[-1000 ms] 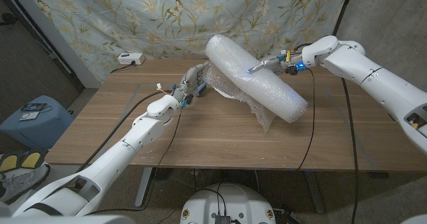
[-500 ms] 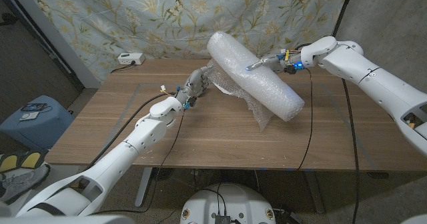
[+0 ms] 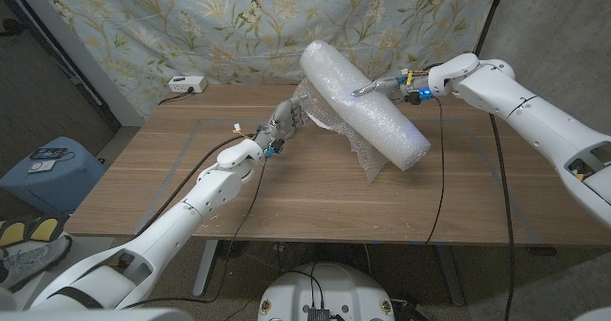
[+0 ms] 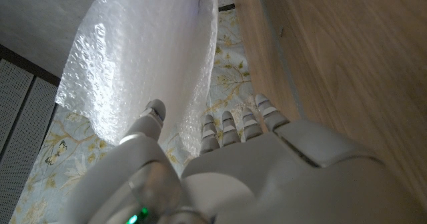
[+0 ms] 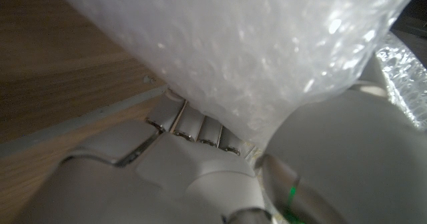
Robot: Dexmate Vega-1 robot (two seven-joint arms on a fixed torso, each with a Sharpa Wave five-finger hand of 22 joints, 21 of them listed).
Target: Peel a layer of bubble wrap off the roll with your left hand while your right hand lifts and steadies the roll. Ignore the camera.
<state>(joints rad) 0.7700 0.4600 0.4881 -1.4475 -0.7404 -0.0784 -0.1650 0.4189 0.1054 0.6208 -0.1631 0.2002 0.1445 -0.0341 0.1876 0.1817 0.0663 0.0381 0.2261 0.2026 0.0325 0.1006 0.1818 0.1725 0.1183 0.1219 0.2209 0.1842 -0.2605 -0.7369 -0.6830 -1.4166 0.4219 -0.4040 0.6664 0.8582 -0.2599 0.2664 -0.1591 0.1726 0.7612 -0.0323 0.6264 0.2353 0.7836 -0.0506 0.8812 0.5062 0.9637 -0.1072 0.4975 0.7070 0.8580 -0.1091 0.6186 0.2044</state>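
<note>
The bubble wrap roll [image 3: 368, 106] is a long white cylinder slanting across the back of the table, its far end raised and its near end low by the wood. My right hand [image 3: 379, 89] grips it from behind at mid-length; in the right wrist view the fingers [image 5: 193, 127] curl under the roll [image 5: 253, 51]. A loose layer [image 3: 313, 118] hangs off the roll's left side and a flap [image 3: 370, 160] droops beneath it. My left hand [image 3: 284, 118] reaches into that loose layer. In the left wrist view the sheet [image 4: 153, 51] drops between thumb [image 4: 153, 111] and straight fingers [image 4: 233, 127], which stand apart.
A white socket box [image 3: 186, 84] sits at the table's [image 3: 286, 197] back left corner. Thin cables run along my left arm, and a black cable [image 3: 445, 168] crosses the table's right side. A floral cloth hangs behind. A blue case [image 3: 48, 168] stands on the floor at left.
My right hand has tipped the roll steeper and drawn its near end back. My left hand has moved right and farther in, up to the loose layer.
</note>
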